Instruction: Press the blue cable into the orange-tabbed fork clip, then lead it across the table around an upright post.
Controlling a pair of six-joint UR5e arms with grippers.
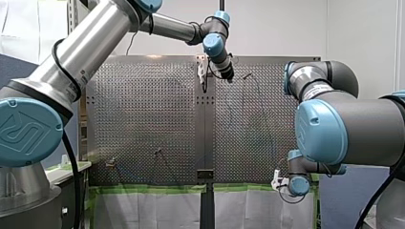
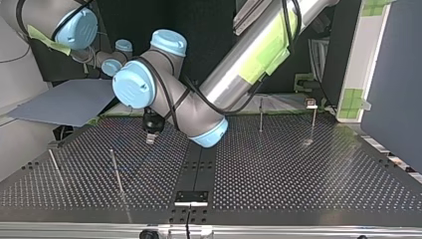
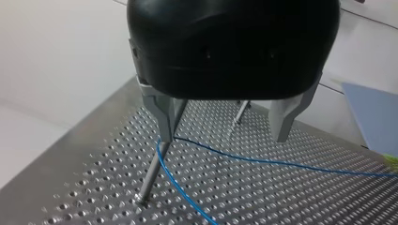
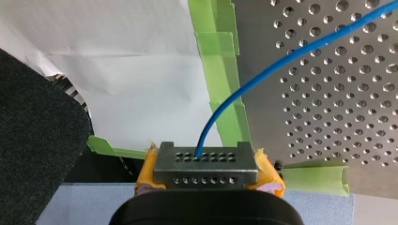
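**Counter stock, front view, left to right**

1. Blue joint cap, 9 o'clock. It carries a raised emblem but no readable words. No other label or writing is legible in any view.
2. Left gripper, near 12 o'clock, over the far side of the counter. The body is black and the jaws are metal. They are spread wide and hold nothing, and one jaw stands just beside the upright post.
3. Blue cable. It bends around the upright post and touches it. One run leads off under the other jaw, and the other run passes the post's foot.
4. Right gripper, 5 o'clock, at the counter's near edge. Its jaws are closed on the blue cable, with yellow-orange pads showing at either side. The cable rises ahead of the gripper, over green tape, and onto the perforated surface.
5. Orange-tabbed fork clip: not identified with certainty in any view.

**Step in hand (judged):** the routing stage. The cable is already wrapped around a post, so the clip pressing is probably done.

**Next move calls for:** lifting the left jaws clear without snagging the loop, while the right end holds enough tension that the cable stays on the post.
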